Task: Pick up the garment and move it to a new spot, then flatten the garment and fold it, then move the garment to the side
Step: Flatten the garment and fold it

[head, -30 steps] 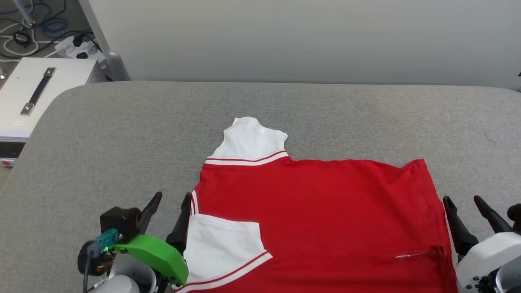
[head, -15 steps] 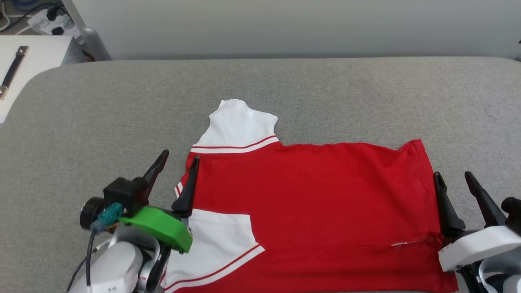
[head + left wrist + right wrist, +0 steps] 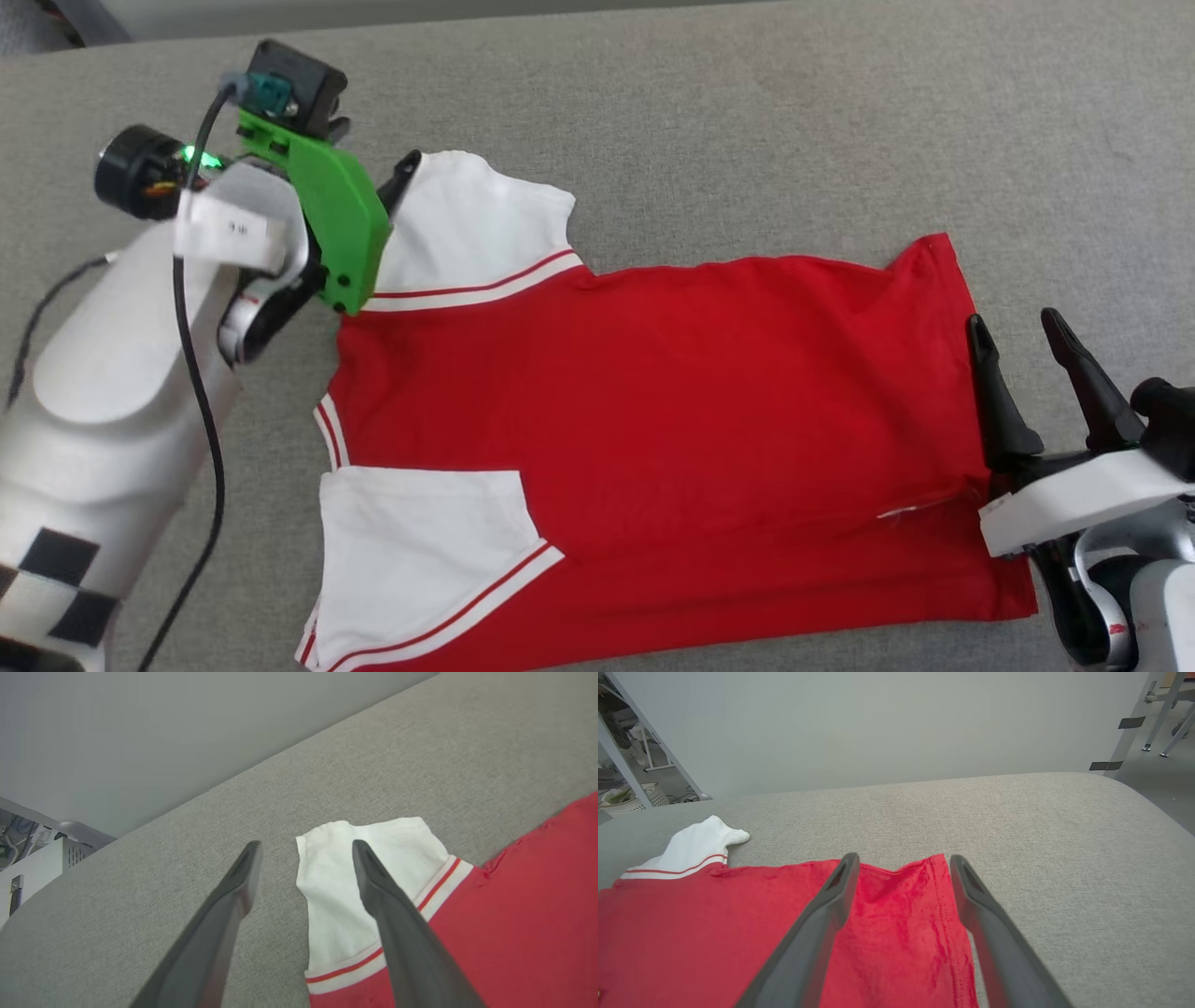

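The red jersey garment with white sleeves (image 3: 672,401) lies flattened on the grey fabric-covered desk (image 3: 747,140); the folding seems barely begun. The left claw (image 3: 306,843) is spread over the far white sleeve (image 3: 336,891) and the right claw (image 3: 1013,319) is spread beside the hem; both are empty.

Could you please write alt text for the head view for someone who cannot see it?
A red jersey shirt with white short sleeves lies spread, plain side up, on a grey fabric surface. The left gripper is at the far sleeve at upper left, and the open right gripper sits at the shirt's right edge.
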